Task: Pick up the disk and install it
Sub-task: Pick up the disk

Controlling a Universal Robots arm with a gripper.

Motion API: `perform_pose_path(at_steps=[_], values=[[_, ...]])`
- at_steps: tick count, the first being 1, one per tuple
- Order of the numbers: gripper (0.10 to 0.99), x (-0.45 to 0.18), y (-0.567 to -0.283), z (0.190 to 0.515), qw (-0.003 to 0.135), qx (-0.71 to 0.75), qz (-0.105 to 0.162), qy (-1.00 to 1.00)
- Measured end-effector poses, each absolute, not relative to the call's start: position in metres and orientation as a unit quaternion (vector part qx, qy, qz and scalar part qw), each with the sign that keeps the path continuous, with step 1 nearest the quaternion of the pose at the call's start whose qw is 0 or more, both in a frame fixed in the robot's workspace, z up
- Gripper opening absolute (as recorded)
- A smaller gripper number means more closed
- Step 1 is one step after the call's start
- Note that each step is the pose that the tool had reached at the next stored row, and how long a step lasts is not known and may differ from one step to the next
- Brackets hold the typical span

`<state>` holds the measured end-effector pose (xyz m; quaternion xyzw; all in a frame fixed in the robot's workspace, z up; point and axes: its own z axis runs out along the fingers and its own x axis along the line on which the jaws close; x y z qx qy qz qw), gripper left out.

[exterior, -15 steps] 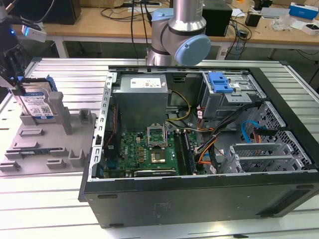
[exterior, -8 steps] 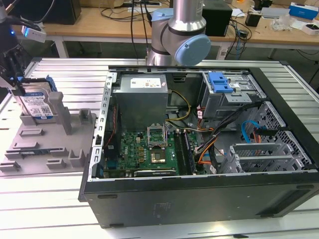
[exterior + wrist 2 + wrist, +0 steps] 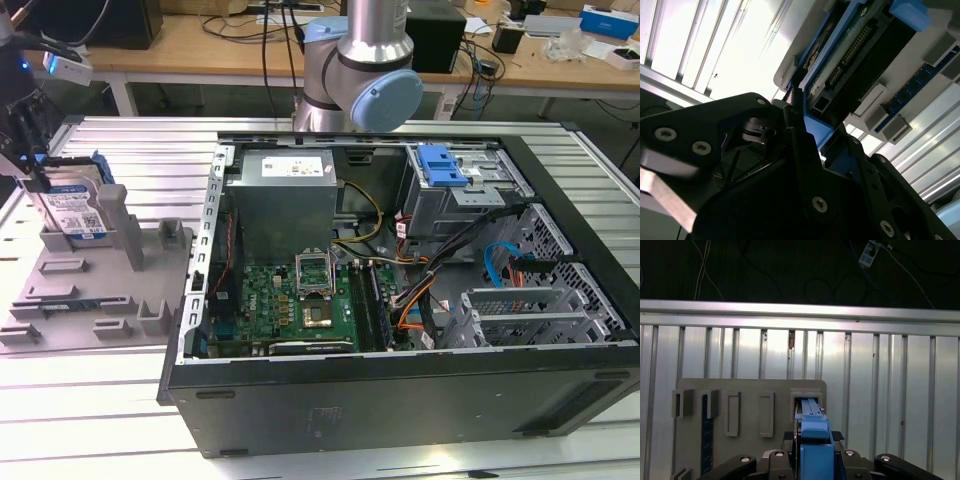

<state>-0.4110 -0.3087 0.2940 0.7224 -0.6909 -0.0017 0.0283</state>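
Note:
The disk [image 3: 78, 208], silver with a white-and-blue label and a blue frame, stands on edge in a slot of the grey fixture [image 3: 100, 290] at the exterior view's left. My gripper [image 3: 38, 180] comes down on its upper edge, with the fingers closed against the blue frame. In the first wrist view the blue edge of the disk [image 3: 815, 437] runs between the black fingers of the gripper [image 3: 815, 462], over the fixture [image 3: 750, 390]. The second wrist view shows the disk [image 3: 850, 55] edge-on, and the gripper [image 3: 815, 135] clamps its blue frame.
The open computer case [image 3: 400, 400] lies to the exterior view's right of the fixture. Inside it are a grey power supply [image 3: 280, 195], a motherboard [image 3: 290, 300] and a drive cage with a blue latch [image 3: 445, 165]. The arm's base [image 3: 360, 70] stands behind the case. Ribbed aluminium table [image 3: 120, 140] all around.

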Motion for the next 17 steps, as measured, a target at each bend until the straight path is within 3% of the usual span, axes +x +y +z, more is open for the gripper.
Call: perform_pose_path(at_steps=[8,17], values=[[0.369,-0.411,-0.309,0.298,0.028,0.722,-0.002,-0.691],[0.369,-0.411,-0.309,0.326,0.029,0.722,-0.001,-0.691]])
